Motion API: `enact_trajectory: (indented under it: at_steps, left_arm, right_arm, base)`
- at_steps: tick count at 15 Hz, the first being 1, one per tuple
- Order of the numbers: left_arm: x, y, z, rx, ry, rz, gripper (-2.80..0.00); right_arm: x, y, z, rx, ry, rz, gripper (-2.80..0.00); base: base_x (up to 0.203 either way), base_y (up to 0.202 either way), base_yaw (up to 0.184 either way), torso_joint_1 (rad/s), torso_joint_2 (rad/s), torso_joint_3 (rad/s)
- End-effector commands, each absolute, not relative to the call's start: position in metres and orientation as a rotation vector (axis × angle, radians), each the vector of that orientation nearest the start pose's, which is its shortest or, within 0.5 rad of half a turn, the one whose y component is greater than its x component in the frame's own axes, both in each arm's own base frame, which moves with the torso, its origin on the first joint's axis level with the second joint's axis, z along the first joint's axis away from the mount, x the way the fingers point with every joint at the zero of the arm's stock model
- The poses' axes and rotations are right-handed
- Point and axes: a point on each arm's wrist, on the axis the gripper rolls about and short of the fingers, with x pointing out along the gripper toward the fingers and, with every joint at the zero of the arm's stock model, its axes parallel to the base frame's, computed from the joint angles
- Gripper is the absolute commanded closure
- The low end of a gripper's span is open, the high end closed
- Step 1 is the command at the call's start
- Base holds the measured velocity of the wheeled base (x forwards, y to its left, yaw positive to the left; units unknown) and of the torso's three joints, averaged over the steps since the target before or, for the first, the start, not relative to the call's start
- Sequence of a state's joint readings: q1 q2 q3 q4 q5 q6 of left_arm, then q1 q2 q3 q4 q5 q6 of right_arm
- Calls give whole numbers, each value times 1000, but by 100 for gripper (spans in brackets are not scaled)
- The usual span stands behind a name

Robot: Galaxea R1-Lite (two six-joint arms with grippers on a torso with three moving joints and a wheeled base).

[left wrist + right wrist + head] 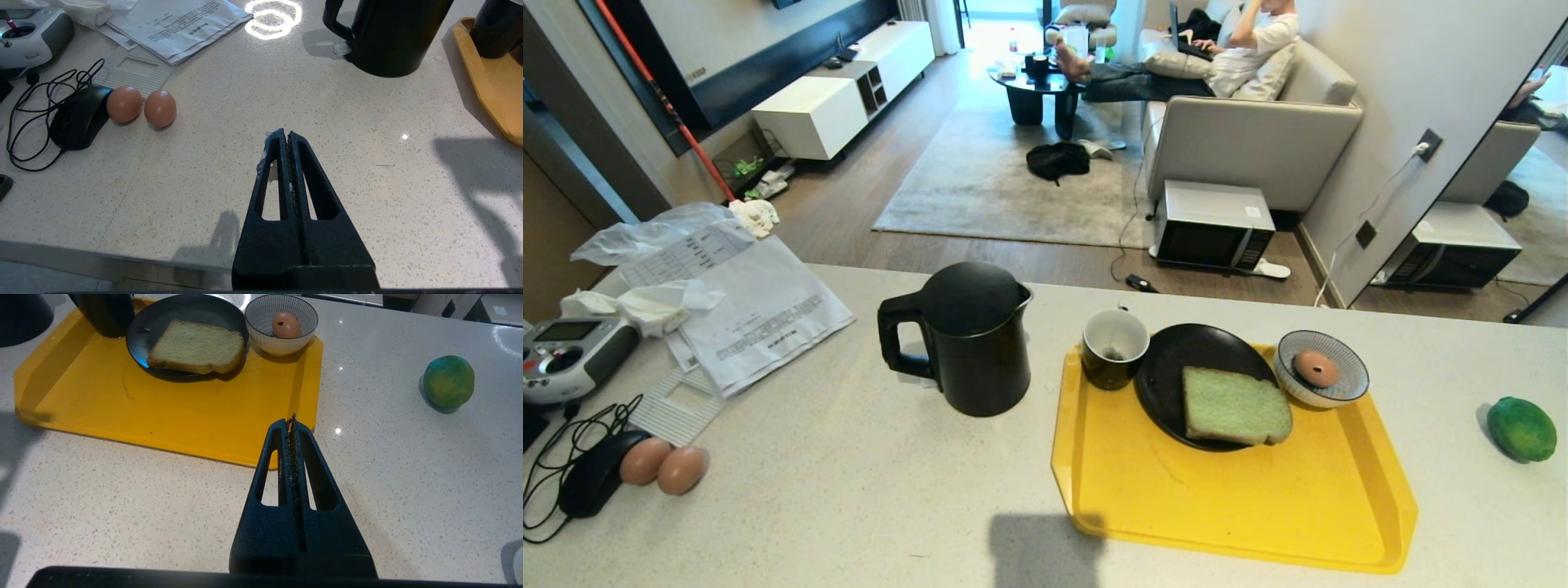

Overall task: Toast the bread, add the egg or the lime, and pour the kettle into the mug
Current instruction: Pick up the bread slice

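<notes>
Clenched, empty left fingers and right fingers hung over the speckled counter. On the yellow plastic tray, the pale green bread slice lay on its plate beside the black mug; left of the tray stood the matte black kettle, right lay the green lime. Pouring seemingly remained.

Both the left gripper and the right gripper have matte black, rough-textured tapering fingers, each pierced by a long slot, on a broad black base.
</notes>
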State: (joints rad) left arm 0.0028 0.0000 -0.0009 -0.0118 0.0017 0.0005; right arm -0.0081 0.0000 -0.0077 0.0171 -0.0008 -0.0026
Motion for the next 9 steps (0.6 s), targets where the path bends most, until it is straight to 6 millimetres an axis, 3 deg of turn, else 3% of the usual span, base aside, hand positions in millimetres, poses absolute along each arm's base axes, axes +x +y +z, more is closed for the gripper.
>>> enact_trajectory:
  at_steps: [1,9]
  left_arm:
    - [-23,0,77,0,-12,6,0]
    - [-23,0,77,5,-14,6,0]
  right_arm:
    - [-23,0,75,-5,13,-8,0]
    - [-23,0,76,-5,12,-9,0]
  base:
    - [0,0,0,0,0,0]
    - [0,0,0,0,0,0]
